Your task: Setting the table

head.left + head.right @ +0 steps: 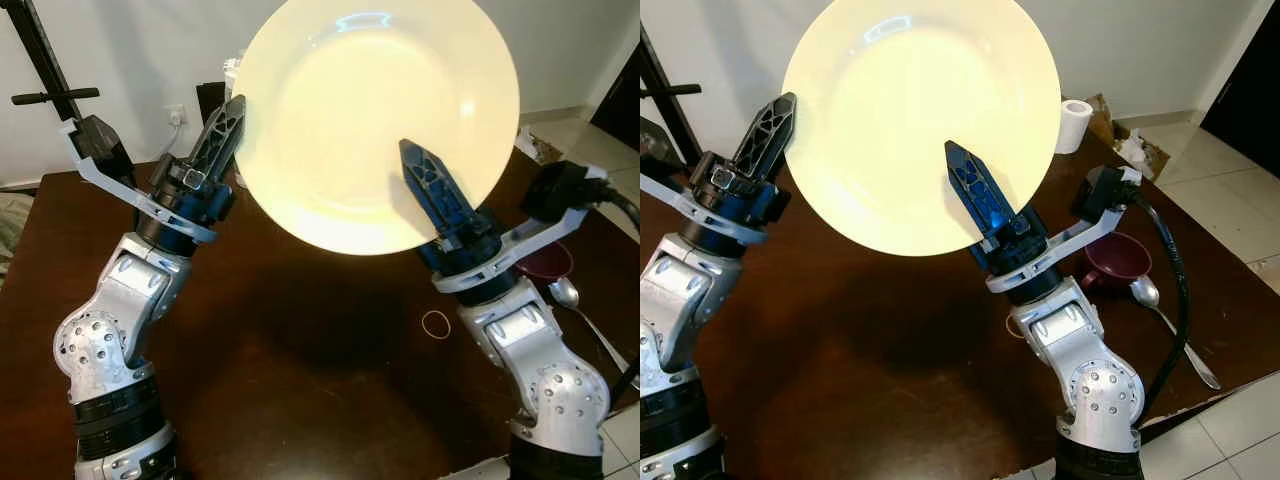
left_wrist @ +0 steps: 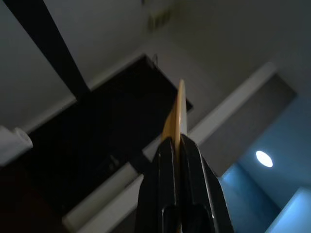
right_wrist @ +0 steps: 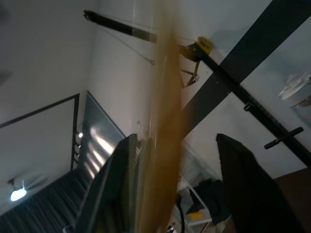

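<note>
— What sits closest to your camera?

— The cream plate [image 1: 375, 120], held up in the air over the dark desk [image 1: 300, 360], its face turned toward you. Your left pincer [image 2: 179, 145] is clamped on the plate's left rim; in the left wrist view you see both black fingers pressed tight on the thin edge.

— And the other side?

— Your right pincer [image 1: 975, 195] meets the plate at its lower right. One finger [image 1: 978, 190] lies across the plate's front face. In the right wrist view the blurred rim runs close along one finger while the second finger stands clear of it, so you have the pincer spread open around the rim, not pinched on it.

— What lies around the plate?

— Below and to the right of the plate, on the desk, a maroon cup [image 1: 1118, 262] with a spoon [image 1: 1170, 320] just beside it. A rubber band [image 1: 436, 322] lies below the plate near your right arm. Beyond the plate's right edge stands a paper roll [image 1: 1074, 125].
</note>
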